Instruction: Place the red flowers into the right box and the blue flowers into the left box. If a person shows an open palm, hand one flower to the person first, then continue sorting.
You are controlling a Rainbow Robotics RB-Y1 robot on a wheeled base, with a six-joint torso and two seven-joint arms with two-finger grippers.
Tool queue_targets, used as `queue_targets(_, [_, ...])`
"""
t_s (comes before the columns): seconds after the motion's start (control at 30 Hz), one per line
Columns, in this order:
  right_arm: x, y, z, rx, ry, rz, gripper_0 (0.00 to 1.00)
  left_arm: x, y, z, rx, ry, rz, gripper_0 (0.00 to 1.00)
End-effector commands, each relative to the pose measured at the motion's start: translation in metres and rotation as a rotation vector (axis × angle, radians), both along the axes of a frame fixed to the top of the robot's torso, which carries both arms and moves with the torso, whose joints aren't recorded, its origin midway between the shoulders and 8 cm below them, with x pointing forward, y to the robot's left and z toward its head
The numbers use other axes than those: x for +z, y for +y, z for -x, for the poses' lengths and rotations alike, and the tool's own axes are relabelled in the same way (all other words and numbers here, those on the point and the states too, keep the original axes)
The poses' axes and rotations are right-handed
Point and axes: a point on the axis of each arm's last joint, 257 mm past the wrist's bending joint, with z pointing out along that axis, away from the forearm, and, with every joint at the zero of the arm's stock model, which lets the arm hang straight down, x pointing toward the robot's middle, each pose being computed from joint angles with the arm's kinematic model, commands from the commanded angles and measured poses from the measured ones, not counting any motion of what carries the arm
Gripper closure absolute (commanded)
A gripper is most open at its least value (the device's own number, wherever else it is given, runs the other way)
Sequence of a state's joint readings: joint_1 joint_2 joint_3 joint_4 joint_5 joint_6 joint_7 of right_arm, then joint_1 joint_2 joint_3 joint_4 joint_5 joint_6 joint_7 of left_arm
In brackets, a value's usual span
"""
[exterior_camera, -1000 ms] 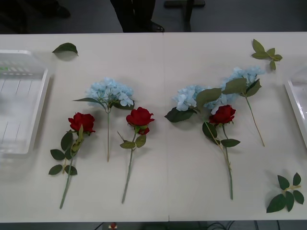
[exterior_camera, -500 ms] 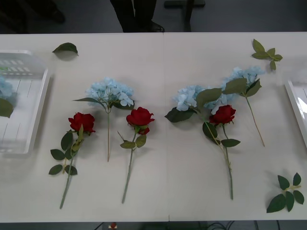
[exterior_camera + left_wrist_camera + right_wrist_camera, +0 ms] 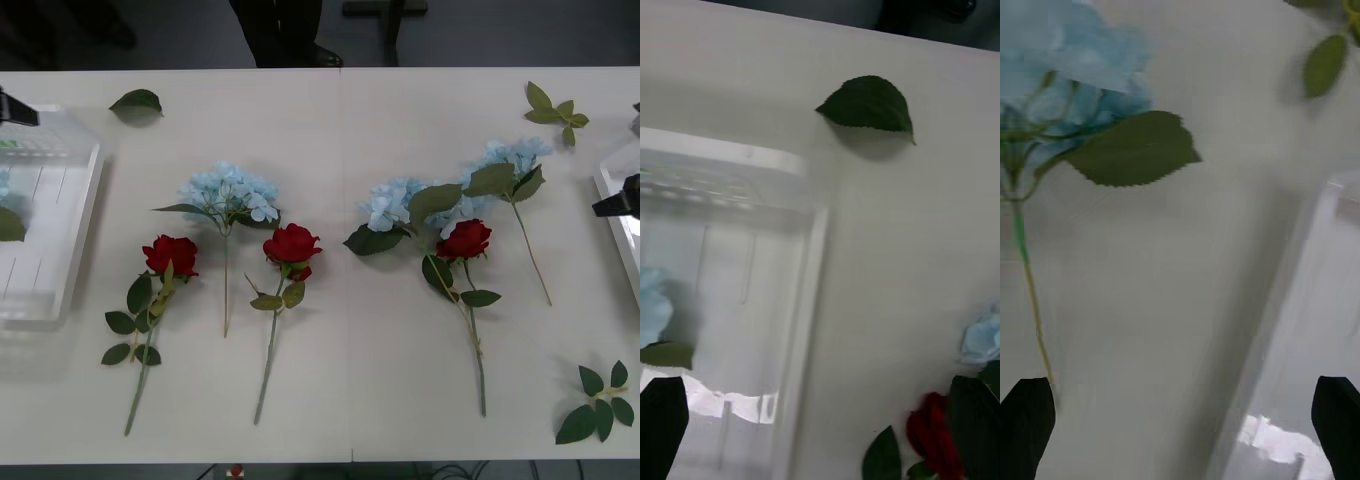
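In the front view we count three deep-red artificial roses (image 3: pixel 291 243) and three pale sky-blue hydrangea-like clusters (image 3: pixel 229 192) lying on the white table (image 3: pixel 340 120), stems running toward us, plus a fourth blue bloom (image 3: pixel 5 185) already in the shallow white slotted left tray (image 3: pixel 85 215). Three loose green leaf sprigs (image 3: pixel 137 100) lie apart. Our right gripper (image 3: pixel 620 200) sits at the right edge over the rim of the white right tray (image 3: pixel 612 225); the rightmost blue cluster (image 3: pixel 515 155) lies just to its left, stem toward us, so we judge that arm the nearer one. Our left gripper (image 3: pixel 15 108) is at the far left above the left tray.

In the right wrist view our black fingers (image 3: pixel 1026 424) stand wide apart, holding nothing; the blue cluster (image 3: pixel 1060 82) and its thin stem lie ahead on one side, the tray rim (image 3: pixel 1292 322) on the other.

In the left wrist view one black fingertip (image 3: pixel 662 424) shows over the tray (image 3: pixel 809 300); that gripper is wide open.
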State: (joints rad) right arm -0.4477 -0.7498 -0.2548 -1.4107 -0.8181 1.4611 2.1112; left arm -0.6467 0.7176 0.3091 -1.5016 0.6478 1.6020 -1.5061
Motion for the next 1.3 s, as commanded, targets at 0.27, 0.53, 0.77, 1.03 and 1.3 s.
queue_targets(0.27, [-0.034, 0.068, -0.019, 0.101, -0.029, -0.021, 0.0, -0.086, -0.109, -0.01, -0.093, -0.097, -0.084, 0.0])
queue_targets(0.53, [-0.065, 0.083, -0.031, 0.1, -0.04, 0.015, 0.0, -0.139, -0.156, 0.028, -0.189, -0.118, -0.125, 0.0])
queue_targets(0.77, [-0.084, 0.085, -0.027, 0.087, -0.01, 0.022, 0.0, -0.135, -0.169, 0.085, -0.251, -0.097, -0.148, 0.0])
queue_targets(1.03, [-0.098, 0.088, -0.027, 0.087, -0.007, 0.042, 0.12, -0.154, -0.133, 0.113, -0.262, -0.074, -0.218, 0.0])
queue_targets(1.3, [-0.107, 0.08, -0.027, 0.067, -0.001, 0.05, 0.93, -0.186, -0.11, 0.125, -0.275, 0.005, -0.253, 0.0])
